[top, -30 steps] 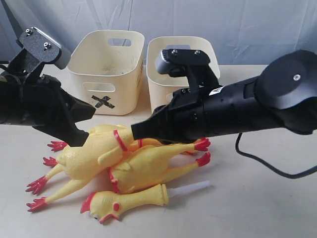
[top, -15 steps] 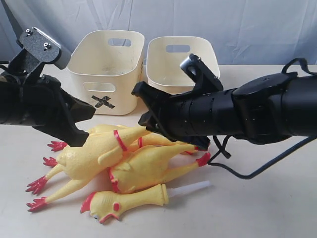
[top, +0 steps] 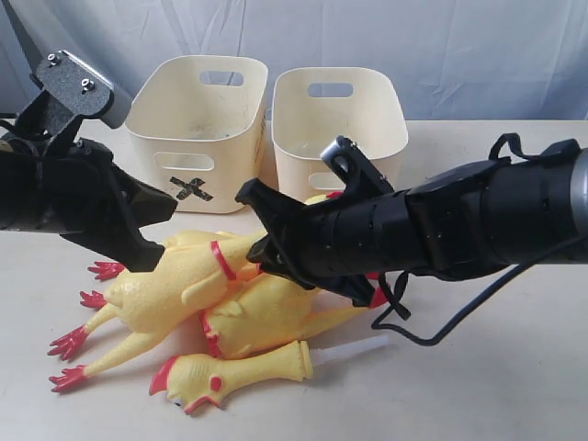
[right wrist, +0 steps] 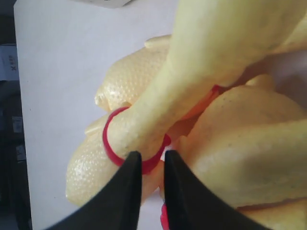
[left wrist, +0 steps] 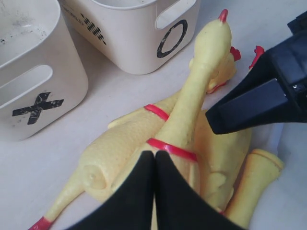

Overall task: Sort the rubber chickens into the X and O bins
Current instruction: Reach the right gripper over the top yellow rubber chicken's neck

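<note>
The right end effector (right wrist: 150, 158) has swung down to a chicken (right wrist: 216, 57) at its neck band (right wrist: 109, 139), slightly open. The left end effector (left wrist: 154, 155) is closed and empty. A pick looks imminent.

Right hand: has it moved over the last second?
Yes. The right hand has rolled nearly in place; its wrist sank against the O bin, uncovering more of its front.

X bin (top: 197, 138) just left of O bin (top: 303, 138), rubber chickens (top: 175, 285) piled before them on table (top: 496, 386), head-and-neck chicken (top: 239, 370) frontmost
</note>
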Robot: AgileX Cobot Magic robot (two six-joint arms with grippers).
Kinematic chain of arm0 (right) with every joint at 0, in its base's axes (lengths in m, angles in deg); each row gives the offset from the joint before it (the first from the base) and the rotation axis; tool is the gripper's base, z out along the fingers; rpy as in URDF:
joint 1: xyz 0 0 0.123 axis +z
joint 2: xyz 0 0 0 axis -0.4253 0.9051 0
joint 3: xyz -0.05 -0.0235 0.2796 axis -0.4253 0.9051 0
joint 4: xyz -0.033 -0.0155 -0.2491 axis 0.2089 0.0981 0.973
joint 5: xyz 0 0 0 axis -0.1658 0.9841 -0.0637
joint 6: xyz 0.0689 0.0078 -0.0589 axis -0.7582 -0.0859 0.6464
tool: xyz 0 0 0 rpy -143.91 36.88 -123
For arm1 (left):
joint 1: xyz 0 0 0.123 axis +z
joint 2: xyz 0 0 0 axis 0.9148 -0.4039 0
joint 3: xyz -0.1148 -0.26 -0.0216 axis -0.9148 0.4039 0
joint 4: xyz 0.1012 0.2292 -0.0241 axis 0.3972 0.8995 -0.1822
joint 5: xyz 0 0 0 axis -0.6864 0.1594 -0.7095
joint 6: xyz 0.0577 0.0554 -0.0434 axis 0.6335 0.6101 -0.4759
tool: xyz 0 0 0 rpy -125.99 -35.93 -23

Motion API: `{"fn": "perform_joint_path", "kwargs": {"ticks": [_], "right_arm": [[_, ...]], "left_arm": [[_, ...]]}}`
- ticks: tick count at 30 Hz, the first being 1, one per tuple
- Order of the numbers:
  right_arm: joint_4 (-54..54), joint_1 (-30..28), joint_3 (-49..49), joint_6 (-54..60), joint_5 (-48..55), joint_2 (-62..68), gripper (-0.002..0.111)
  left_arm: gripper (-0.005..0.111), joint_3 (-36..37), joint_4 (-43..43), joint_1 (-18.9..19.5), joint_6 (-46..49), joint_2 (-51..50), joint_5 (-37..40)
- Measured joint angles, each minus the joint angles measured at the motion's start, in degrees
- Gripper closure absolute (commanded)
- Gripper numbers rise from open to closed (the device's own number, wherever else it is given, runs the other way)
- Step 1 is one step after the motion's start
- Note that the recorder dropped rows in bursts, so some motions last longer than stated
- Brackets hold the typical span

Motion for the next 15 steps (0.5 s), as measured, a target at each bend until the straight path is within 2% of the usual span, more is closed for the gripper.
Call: {"fn": "perform_joint_path", "kwargs": {"ticks": [2,6,9,15], "right_arm": [[-0.1,0.0,0.0,0.0,0.0,0.2,0.078],[-1.4,0.1,0.0,0.0,0.0,0.4,0.047],[-1.5,0.1,0.0,0.0,0.0,0.4,0.028],[-1.7,0.1,-0.2,0.2,-0.9,0.4,0.025]], "left_arm": [[0.107,0.0,0.0,0.0,0.0,0.0,0.0],[0.107,0.0,0.0,0.0,0.0,0.0,0.0],[0.107,0.0,0.0,0.0,0.0,0.0,0.0],[0.107,0.0,0.0,0.0,0.0,0.0,0.0]]}}
